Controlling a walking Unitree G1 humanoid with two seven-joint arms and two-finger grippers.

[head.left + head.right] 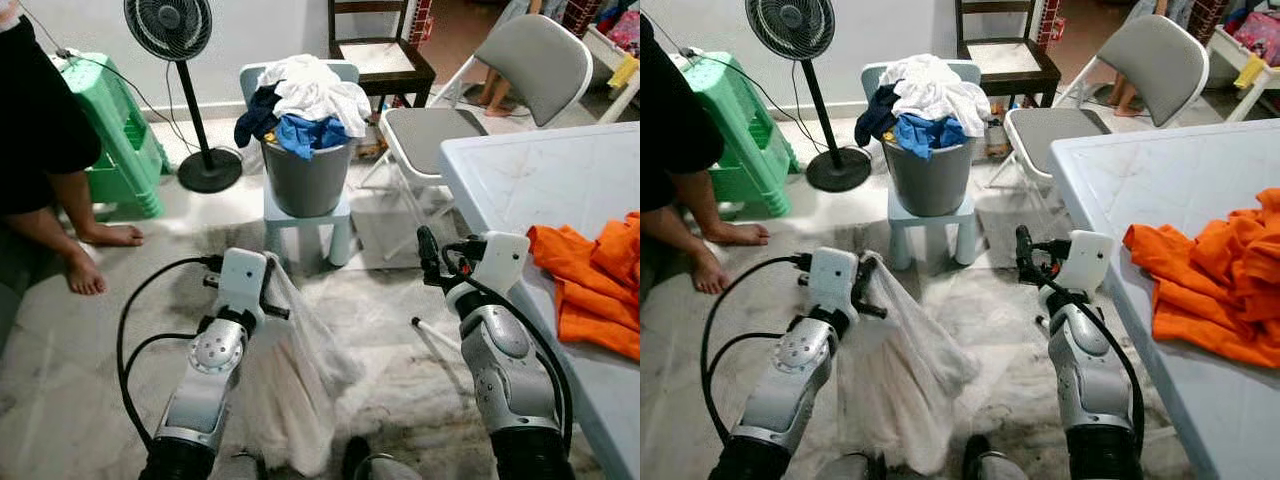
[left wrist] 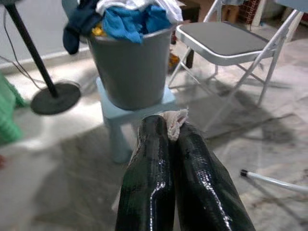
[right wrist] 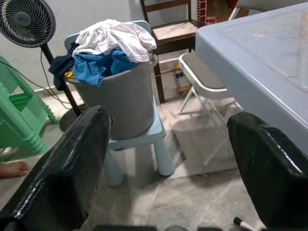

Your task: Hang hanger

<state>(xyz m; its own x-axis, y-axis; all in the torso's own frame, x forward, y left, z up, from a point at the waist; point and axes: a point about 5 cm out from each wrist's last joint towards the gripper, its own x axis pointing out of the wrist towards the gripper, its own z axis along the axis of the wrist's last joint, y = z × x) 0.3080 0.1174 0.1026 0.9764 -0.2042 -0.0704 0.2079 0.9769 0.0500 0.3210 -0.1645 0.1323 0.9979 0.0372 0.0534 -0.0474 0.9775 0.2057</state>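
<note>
Left wrist view shows my left gripper [image 2: 174, 132] pinching a white cloth [image 1: 285, 385] that hangs down by my arm. My right gripper [image 3: 166, 168] is spread wide, holding nothing, near the grey bucket [image 1: 308, 178].

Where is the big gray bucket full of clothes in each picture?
Left eye view: gray bucket top middle, on a small blue stool.
Right eye view: bucket top, left of middle.
Left wrist view: bucket upper left.
Right wrist view: bucket center left.
Shared landmark: the stool.
</note>
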